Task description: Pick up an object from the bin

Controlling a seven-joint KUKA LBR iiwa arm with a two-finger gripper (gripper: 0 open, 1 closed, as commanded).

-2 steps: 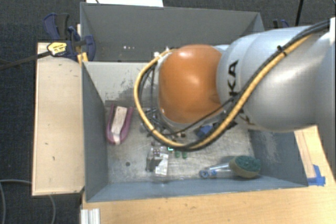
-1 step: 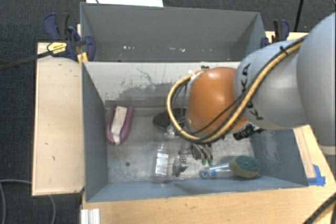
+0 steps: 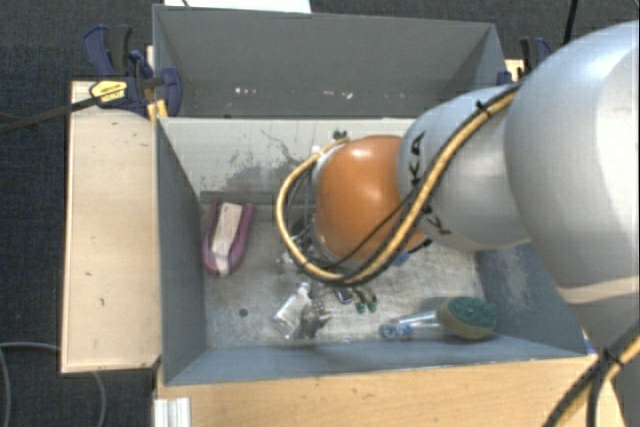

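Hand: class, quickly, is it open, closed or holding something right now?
Hand: cannot be told; the orange cover sits over it.

The orange cover (image 3: pixel 358 197) hides bin floor (image 3: pixel 250 300) beneath it; small bits (image 3: pixel 362 301) at its lower edge half covered, kind unclear; arm (image 3: pixel 570 135) to its right cut off.

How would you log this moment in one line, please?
orange-covered wrist: low over centre of bin | grasp: cannot tell | purple-pink object: view's left, apart from arm | green-headed brush: view's lower right, apart from arm
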